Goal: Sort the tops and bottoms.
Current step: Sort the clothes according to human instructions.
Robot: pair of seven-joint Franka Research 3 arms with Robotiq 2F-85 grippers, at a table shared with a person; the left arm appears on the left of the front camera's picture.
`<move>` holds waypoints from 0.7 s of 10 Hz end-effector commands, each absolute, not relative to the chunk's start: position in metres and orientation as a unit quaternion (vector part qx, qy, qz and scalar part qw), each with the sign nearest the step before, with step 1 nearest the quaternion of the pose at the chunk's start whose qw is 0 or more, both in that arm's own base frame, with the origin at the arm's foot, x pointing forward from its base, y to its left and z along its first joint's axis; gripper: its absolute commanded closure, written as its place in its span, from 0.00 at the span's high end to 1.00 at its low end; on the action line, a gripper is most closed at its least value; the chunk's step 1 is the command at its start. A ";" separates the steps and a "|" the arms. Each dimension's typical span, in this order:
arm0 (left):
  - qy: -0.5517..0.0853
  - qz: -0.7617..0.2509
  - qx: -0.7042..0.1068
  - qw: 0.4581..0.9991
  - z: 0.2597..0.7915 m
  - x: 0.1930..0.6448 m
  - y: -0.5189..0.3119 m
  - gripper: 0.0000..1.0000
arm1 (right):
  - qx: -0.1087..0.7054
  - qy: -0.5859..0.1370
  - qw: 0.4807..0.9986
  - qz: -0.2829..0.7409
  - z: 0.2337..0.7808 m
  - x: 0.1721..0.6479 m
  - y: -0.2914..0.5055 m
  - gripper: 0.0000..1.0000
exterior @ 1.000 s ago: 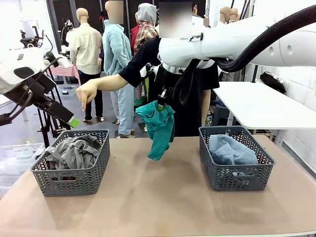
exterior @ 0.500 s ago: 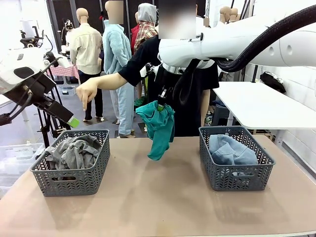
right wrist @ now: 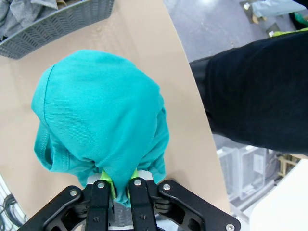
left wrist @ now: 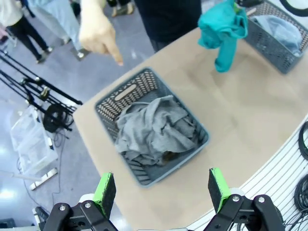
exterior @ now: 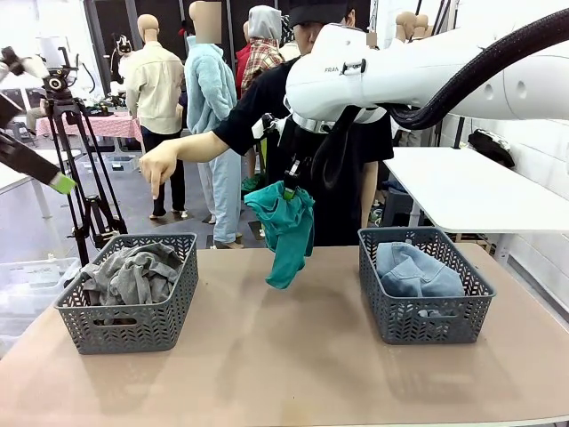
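- Robotics lab or test hall, not a home or shop.
- Plain tan bench (exterior: 293, 365) carrying two identical grey plastic baskets (exterior: 127, 311), set up as a work station.
- White industrial arm (exterior: 427, 76) with a thick black cable hose over the bench.
- Camera tripod (exterior: 76, 169) on a smooth grey floor (left wrist: 57, 86), cables coiled at its feet.
- More white tables (exterior: 462, 187) and clear storage bins (exterior: 22, 285) around.
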State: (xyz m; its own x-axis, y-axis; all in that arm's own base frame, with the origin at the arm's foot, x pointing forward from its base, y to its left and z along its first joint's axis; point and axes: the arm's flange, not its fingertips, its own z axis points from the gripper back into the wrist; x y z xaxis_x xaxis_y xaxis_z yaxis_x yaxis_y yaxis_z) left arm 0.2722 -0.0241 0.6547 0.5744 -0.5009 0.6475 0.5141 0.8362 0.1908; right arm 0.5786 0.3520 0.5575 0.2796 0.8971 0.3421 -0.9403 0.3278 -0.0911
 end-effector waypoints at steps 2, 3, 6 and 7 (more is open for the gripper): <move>-0.383 -0.253 -0.019 0.888 0.671 0.258 0.023 1.00 | 0.064 -0.169 0.797 0.575 0.560 0.577 0.351 0.00; -0.386 -0.246 -0.015 0.889 0.673 0.255 0.034 1.00 | 0.064 -0.169 0.797 0.575 0.560 0.577 0.351 0.00; -0.375 -0.245 -0.011 0.894 0.667 0.254 0.046 1.00 | 0.064 -0.169 0.797 0.575 0.560 0.577 0.351 0.00; -0.369 -0.251 -0.017 0.895 0.660 0.259 0.041 1.00 | 0.064 -0.168 0.797 0.576 0.558 0.579 0.352 0.00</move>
State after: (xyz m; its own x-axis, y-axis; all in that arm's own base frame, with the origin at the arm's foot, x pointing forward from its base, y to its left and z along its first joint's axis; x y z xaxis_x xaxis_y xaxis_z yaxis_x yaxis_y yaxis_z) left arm 0.2550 0.0409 0.6671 0.6025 -0.4041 0.6882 0.4354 0.8891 0.1409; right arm 0.5787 0.3522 0.5575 0.2795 0.8971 0.3422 -0.9404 0.3277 -0.0911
